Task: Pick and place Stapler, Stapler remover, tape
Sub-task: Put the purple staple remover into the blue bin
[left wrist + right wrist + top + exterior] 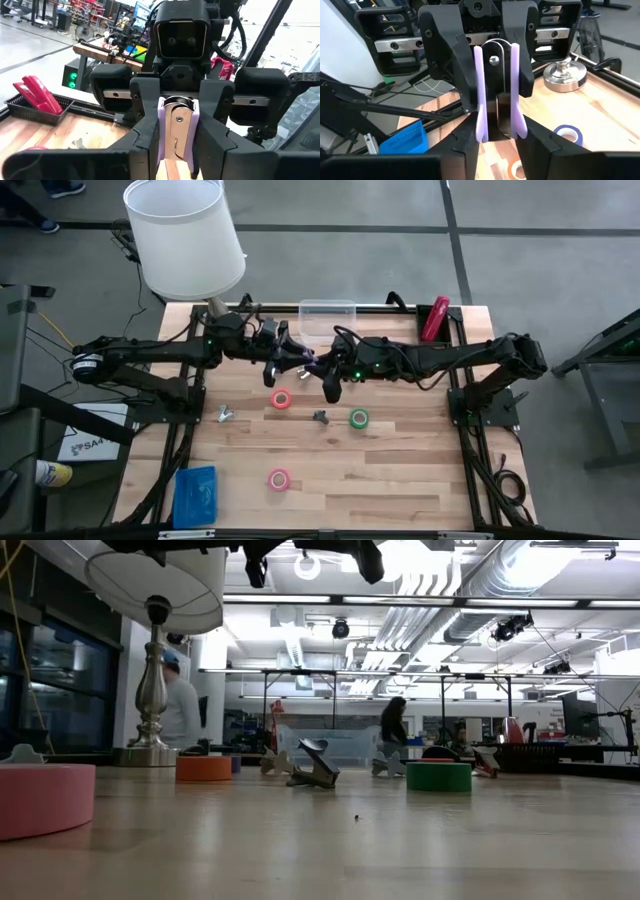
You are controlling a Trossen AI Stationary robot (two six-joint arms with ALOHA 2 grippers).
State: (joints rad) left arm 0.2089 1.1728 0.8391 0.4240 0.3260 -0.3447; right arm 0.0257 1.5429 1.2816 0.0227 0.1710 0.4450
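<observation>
A stapler remover with purple handles (312, 361) hangs in mid-air over the table's far middle, between my two grippers. My left gripper (303, 364) reaches it from the left and my right gripper (322, 366) from the right; the left is shut on it, and the right is opening to let go of it. The red stapler (435, 318) lies in a black tray at the far right edge. Tape rolls lie flat on the table: red (281, 399), green (358, 418), pink (279, 478) and purple (568, 134). A silvery claw piece (225, 414) and a dark one (320, 417) also rest on the wood. My left gripper pinches the stapler remover's purple handles (178, 150) between its two fingers (145, 142), coming level from the table's left. The remover is lifted clear of the table. My right gripper is letting go of the same purple handles (496, 131) between its two fingers (532, 145), coming level from the table's right, facing the left gripper. The remover is lifted clear.
A white-shaded lamp (185, 235) stands at the far left corner, its metal base (567, 75) close to the grippers. A clear plastic container (327, 312) sits at the far edge. A blue pack (195, 492) lies near the left front. People move in the room behind.
</observation>
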